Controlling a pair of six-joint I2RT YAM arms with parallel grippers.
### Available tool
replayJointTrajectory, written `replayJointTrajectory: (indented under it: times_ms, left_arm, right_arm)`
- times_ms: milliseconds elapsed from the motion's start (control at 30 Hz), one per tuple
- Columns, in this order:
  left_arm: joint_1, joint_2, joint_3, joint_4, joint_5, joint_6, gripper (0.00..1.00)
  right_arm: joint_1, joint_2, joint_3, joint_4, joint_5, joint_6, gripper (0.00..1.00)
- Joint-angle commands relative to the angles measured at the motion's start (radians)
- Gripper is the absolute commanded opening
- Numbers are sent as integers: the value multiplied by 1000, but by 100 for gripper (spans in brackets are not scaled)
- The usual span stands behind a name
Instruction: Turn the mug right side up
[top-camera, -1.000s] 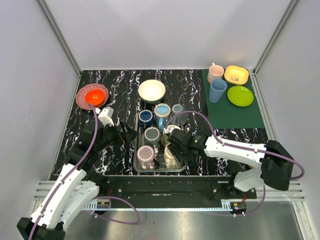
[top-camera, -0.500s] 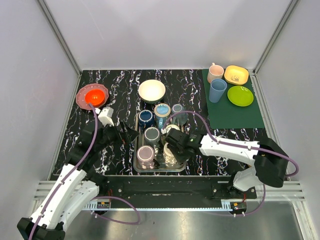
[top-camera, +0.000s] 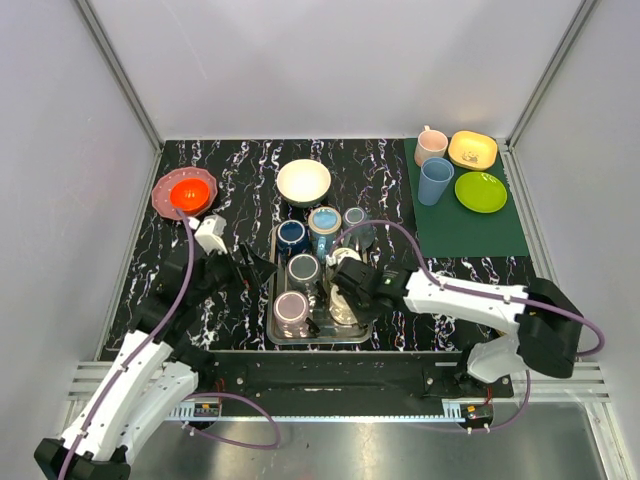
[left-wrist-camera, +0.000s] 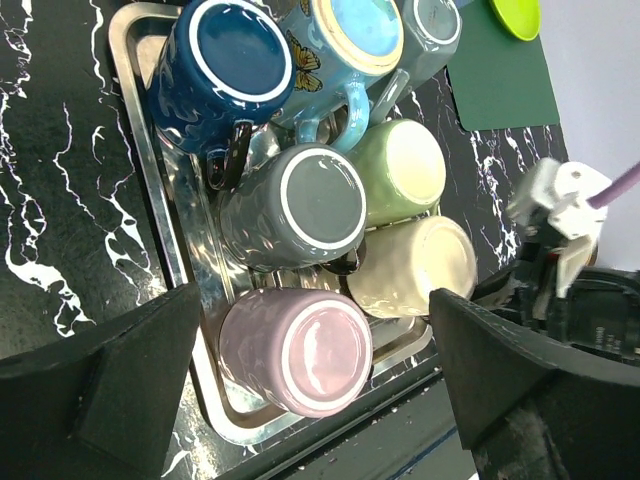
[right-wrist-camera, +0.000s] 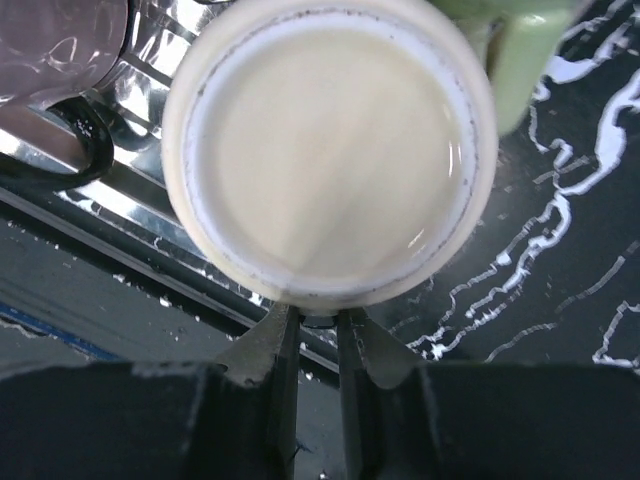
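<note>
Nothing big has shifted on the counter (top-camera: 230, 170), and the tray (top-camera: 320, 342) of bottom-up mugs sits where it was 1 s ago. The real change is the right arm (top-camera: 470, 298). 0.5 s back its forearm had swung in toward the tray's near edge, and now it's eased back a touch, with the wrist over the tray's near-right corner. The left arm (top-camera: 140, 350) hasn't budged. The left gripper (top-camera: 258, 268) is parked just left of the tray, jaws wide apart, nothing in them.

I reckon the cream mug (right-wrist-camera: 330, 150) is the one being worked. It's in that near-right corner of the tray, still bottom-up, touching the green mug (left-wrist-camera: 405, 172) and just beside the pink mug (left-wrist-camera: 300, 350). From above it looks about where it was, maybe nudged, hard to call.

The right gripper (right-wrist-camera: 318, 318) is right up against the mug's side, its 2 fingers nearly together with only a slit between them. It could be pinching the handle, but the handle's hidden, so I can't tell if it's actually clamped. If it is, the lift and flip come next. Either way the mug isn't righted yet.
</note>
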Motion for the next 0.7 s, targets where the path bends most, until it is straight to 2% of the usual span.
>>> replayJointTrajectory:
  times_ms: [0,133,267,367,567,667]
  left_arm:
    - [-2,-44,17,17,-61,-4,99]
    - [-2,-79,42,9,-121,-10,99]
    - [-2,-84,71,21,-129,-36,99]
    - [-2,-105,82,67,-101,-76,99]
    - [-4,-114,102,109,-20,-106,99]
    - [-2,-122,88,198,95,-165,99]
  right_arm:
    - [6,-202,45,-46,79,51,0]
    - [6,-296,148,-116,71,65,0]
    - [8,-391,176,-47,18,114,0]
    - [5,-460,188,21,1,151,0]
    - [5,-484,211,42,19,174,0]
    - [3,-547,182,146,21,209,0]
